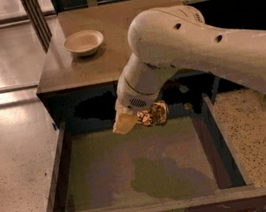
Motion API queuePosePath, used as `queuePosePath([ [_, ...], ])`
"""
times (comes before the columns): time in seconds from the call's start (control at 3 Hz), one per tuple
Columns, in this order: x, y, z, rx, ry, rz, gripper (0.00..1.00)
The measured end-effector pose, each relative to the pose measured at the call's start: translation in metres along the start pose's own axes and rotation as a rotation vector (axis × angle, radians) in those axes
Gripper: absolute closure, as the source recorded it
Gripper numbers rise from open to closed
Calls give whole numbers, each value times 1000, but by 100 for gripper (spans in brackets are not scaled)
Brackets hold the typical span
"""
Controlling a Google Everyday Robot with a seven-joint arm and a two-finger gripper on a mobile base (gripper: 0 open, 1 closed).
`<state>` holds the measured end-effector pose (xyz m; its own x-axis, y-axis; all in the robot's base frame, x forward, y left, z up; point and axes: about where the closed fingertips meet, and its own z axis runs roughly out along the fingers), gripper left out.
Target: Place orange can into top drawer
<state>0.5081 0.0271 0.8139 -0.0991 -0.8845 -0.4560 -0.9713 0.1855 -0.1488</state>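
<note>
My gripper (137, 119) is shut on the orange can (153, 115), a shiny orange-gold can held on its side. It hangs above the back part of the open top drawer (134, 171), in front of the cabinet's dark opening. One pale fingertip (124, 123) shows at the can's left end. The drawer is pulled fully out, with a flat greenish-grey floor and low dark sides. My white arm reaches in from the right and hides the right part of the cabinet top.
A shallow cream bowl (84, 41) sits on the brown cabinet top (66, 68) at the back left. Shiny tiled floor lies to the left, speckled floor to the right. A dark post stands behind the cabinet's left corner.
</note>
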Motion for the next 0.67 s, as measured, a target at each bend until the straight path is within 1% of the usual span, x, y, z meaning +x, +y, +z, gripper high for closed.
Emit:
queuePosePath([
  [0.33,28,28,49,-69,19,47,100],
  [0.67,54,45,100,-127,5,98,100],
])
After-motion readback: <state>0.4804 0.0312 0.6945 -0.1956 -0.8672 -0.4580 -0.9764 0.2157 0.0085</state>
